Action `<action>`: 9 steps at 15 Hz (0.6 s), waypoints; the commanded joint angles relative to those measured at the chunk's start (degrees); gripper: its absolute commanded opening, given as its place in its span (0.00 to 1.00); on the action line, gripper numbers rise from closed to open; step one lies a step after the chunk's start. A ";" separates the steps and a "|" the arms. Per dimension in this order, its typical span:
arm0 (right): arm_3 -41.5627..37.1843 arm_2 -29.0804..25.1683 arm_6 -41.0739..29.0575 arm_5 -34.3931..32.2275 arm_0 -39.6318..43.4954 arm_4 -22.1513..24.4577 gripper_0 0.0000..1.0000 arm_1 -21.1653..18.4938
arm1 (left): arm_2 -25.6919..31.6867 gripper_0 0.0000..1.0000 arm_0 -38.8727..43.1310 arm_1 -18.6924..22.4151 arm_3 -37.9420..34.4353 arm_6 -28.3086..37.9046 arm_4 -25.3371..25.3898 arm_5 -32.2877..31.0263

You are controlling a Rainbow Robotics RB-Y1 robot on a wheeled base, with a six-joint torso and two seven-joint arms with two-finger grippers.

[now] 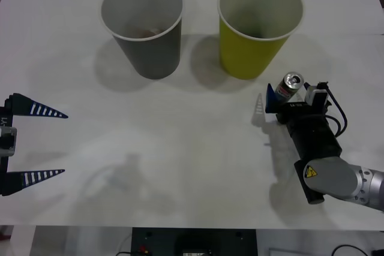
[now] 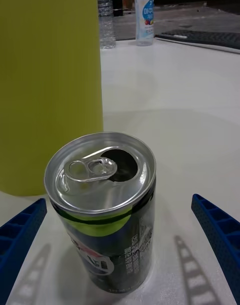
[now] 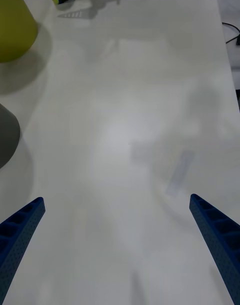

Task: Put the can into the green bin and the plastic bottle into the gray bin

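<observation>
The can stands upright on the white table just right of the green bin, its silver top opened. My right gripper is open around the can, one blue finger on each side, neither touching it. The gray bin stands left of the green one, with something brownish at its bottom that I cannot identify. The only plastic bottles in view are far off behind the green bin. My left gripper hangs open and empty at the table's left edge, far from both bins.
The white table stretches wide and bare between the two arms. Two clear bottles and a dark keyboard lie far off behind the green bin. From the left wrist, both bins sit at the edge.
</observation>
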 commanded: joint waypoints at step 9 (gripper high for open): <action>3.35 -0.51 0.11 -0.64 -2.07 -0.63 0.13 2.26 | 0.00 1.00 0.00 0.00 0.00 0.00 0.00 0.00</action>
